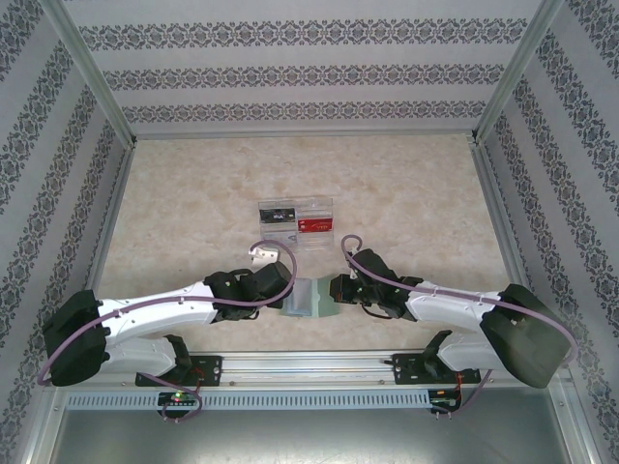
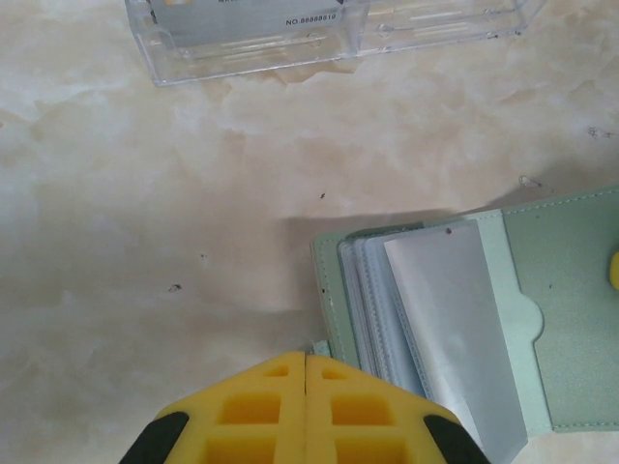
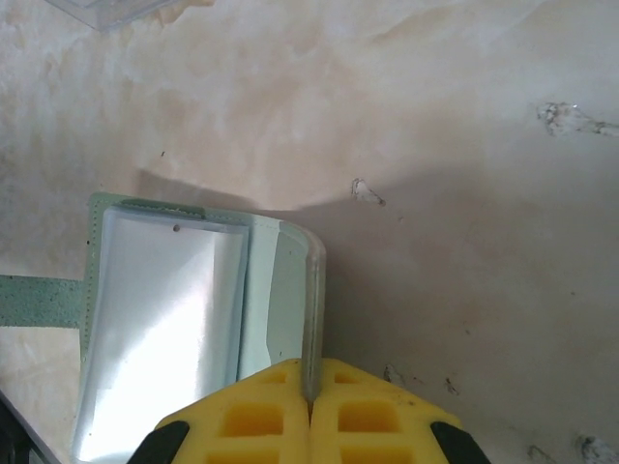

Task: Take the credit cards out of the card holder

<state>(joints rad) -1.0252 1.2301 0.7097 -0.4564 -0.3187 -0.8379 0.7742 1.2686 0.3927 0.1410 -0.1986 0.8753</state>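
Open card holder (image 1: 303,300) laid on the table (image 1: 184,203); its cover edge is pinched by the right hand (image 3: 309,375), left hand (image 2: 306,365) pressed together.

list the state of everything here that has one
card holder: open, clear sleeves showing
left gripper: shut, tips at the card holder's corner
right gripper: shut on the card holder's cover edge
clear tray: holds a red credit card and a dark card

The card holder (image 1: 308,300) lies between the left end effector (image 1: 287,296) and right end effector (image 1: 333,290), the tray (image 1: 296,218) behind it.
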